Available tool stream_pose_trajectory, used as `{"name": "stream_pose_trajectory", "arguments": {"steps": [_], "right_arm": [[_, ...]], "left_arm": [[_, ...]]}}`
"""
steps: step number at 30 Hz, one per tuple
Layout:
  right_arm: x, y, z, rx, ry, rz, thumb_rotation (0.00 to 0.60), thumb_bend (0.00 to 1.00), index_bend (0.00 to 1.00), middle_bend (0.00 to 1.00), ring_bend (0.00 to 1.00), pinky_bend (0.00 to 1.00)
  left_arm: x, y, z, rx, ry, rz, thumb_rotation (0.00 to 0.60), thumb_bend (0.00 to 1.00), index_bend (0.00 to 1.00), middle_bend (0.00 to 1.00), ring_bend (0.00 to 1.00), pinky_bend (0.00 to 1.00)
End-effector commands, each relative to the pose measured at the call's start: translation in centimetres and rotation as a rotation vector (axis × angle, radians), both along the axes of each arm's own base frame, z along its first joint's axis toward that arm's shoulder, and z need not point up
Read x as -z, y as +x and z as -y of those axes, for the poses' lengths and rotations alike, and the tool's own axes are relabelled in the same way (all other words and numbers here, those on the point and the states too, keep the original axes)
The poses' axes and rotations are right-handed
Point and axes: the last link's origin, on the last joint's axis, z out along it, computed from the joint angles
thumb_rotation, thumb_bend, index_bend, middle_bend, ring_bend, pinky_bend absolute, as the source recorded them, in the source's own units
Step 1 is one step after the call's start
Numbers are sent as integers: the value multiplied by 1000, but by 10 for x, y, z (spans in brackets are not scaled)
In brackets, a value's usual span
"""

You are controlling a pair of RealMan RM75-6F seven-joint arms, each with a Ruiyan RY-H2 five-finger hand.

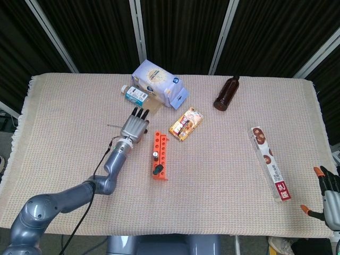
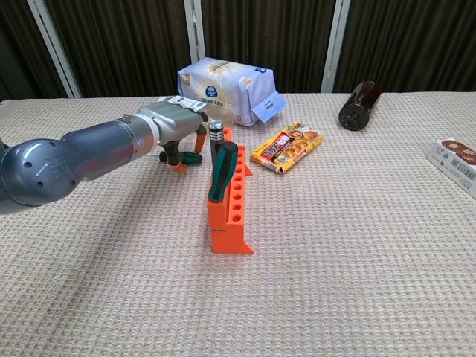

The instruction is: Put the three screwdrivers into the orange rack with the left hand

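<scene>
Left hand (image 2: 175,128) reaches palm-down over the green screwdriver (image 2: 192,156), fingers curled around it; orange rack (image 2: 228,201) stands just right.

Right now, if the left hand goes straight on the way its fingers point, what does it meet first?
Probably the small bottle lying before the white bag; the left hand points up the table toward it, though depth is unclear.

I see a rough, woven cloth (image 2: 357,282) over the table, matt and bumpy. The orange rack (image 2: 229,212) looks like smooth plastic. My left hand (image 2: 175,126) is shiny grey metal. The brown bottle (image 1: 225,94) shines like glass. The snack pack (image 2: 287,146) is glossy, and the pale bag (image 2: 227,88) looks soft and matt.
</scene>
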Motion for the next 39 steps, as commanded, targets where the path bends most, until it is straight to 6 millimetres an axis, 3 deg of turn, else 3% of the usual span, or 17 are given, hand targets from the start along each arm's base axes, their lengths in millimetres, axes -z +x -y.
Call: {"name": "stream_pose_trajectory", "arguments": {"steps": [1, 14, 20, 26, 29, 32, 39], "right_arm": [[0, 0, 0, 1, -2, -1, 600, 0, 48, 0, 0, 33], [-1, 0, 0, 11, -7, -4, 600, 0, 50, 0, 0, 33], [0, 0, 1, 11, -4, -1, 600, 0, 51, 0, 0, 33], [0, 0, 1, 7, -2, 1, 600, 0, 52, 0, 0, 33], [0, 0, 1, 3, -3, 2, 600, 0, 53, 0, 0, 33], [-1, 0, 1, -2, -5, 6, 600, 0, 54, 0, 0, 33], [1, 1, 1, -15, -2, 12, 600, 0, 54, 0, 0, 33]], "left_arm": [[4, 1, -1, -8, -2, 4, 600, 339, 398, 0, 0, 0], [1, -6, -6, -37, 17, 15, 600, 371, 444, 0, 0, 0], [-2, -8, -4, -44, 28, 46, 600, 369, 573, 2, 0, 0], [-10, -10, -3, -44, 49, 106, 600, 370, 702, 69, 0, 0], [-26, -8, -6, -54, 75, 195, 600, 371, 730, 89, 0, 0], [-70, -5, -10, -62, 134, 379, 600, 371, 748, 106, 0, 0], [-131, -9, 8, -72, 146, 610, 600, 370, 763, 141, 0, 0]]}}
